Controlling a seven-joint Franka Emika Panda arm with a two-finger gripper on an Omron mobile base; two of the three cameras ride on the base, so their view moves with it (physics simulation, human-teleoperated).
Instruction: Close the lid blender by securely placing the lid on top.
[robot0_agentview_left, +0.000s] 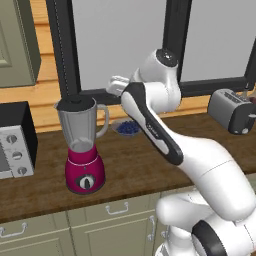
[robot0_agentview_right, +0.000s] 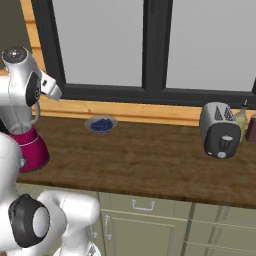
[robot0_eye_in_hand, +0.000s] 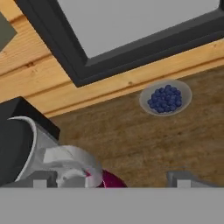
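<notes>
Lid looks seated on the blender jar at the counter's left — my gripper spread wide, holding nothing. Placement seems done; next, I'd retreat clear.

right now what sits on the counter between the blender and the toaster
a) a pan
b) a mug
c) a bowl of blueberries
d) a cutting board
c: a small bowl of blueberries sits on the wooden counter by the back wall, with the blender to one side and the toaster to the other.
</notes>
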